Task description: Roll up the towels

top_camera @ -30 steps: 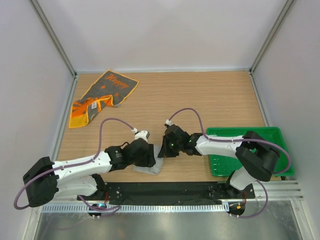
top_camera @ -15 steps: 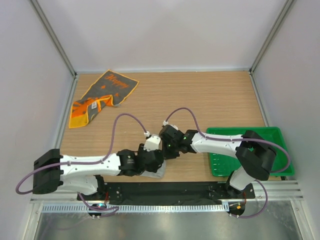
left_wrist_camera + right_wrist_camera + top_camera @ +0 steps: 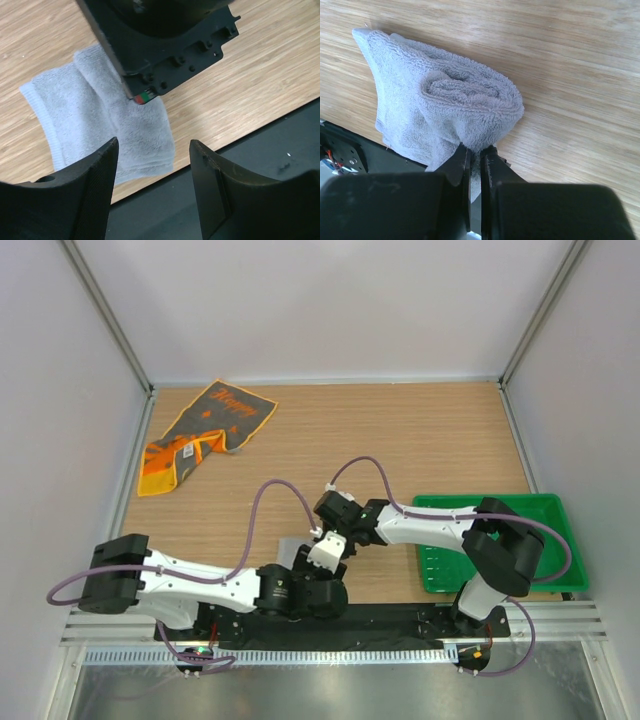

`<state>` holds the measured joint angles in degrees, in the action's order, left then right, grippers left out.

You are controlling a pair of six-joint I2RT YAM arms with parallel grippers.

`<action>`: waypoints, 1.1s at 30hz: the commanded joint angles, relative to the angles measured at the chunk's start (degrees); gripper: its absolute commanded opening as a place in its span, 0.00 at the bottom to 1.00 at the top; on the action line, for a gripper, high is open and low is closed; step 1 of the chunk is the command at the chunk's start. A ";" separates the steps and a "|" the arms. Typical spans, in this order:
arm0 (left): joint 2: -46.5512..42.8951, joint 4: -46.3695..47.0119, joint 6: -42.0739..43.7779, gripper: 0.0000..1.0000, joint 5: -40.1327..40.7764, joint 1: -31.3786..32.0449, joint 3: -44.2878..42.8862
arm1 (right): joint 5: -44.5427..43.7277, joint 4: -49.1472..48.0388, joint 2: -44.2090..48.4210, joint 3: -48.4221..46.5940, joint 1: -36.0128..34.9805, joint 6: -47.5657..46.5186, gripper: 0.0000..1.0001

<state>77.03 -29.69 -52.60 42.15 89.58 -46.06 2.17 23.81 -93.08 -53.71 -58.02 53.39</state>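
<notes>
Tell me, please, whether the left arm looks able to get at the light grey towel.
Probably yes: the left gripper hangs open above a bare near corner of the light grey towel. The right gripper, shut on the roll, covers only the far part.

pale grey towel (image 3: 420, 100), orange-printed towel (image 3: 205, 425) (green tray (image 3: 445, 575))
</notes>
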 commanded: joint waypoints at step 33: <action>-3.45 11.75 -10.59 0.00 -1.36 -0.54 17.22 | 2.83 2.55 2.90 -5.33 11.95 -5.57 0.57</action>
<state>77.69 -18.65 -61.19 44.49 89.67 -33.54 6.76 25.02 -93.25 -54.59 -50.61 51.11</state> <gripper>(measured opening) 0.055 0.560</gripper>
